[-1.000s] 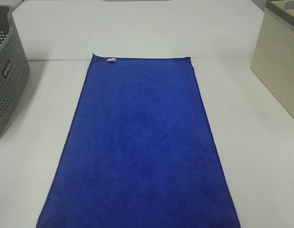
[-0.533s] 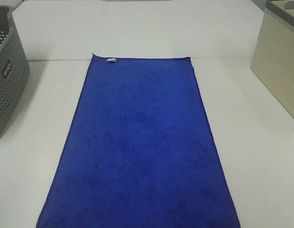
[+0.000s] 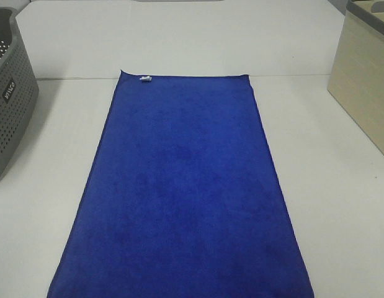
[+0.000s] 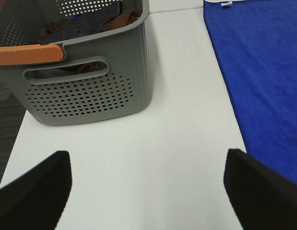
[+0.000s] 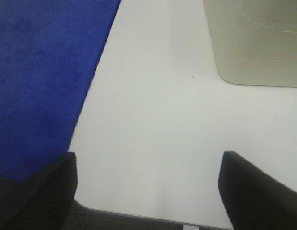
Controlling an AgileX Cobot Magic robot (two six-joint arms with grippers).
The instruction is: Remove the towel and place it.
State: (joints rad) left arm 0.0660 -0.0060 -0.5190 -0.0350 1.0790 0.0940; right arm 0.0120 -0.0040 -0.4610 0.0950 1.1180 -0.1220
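I see towel (image 3: 182,198) flat on table (image 3: 340,205). Left gripper (image 4: 147,191) and right gripper (image 5: 147,187) wide open, holding nothing. Pinching one corner could make towel droop, drag.

You've got no visible change across the overhead shots: nothing moved, came in or left. The towel (image 3: 179,192) on the worktop (image 3: 340,205) shows the same outline and the grey basket (image 3: 8,105) the same spot as a second ago. Neither tool enters that view at any point, so no arm motion to log.
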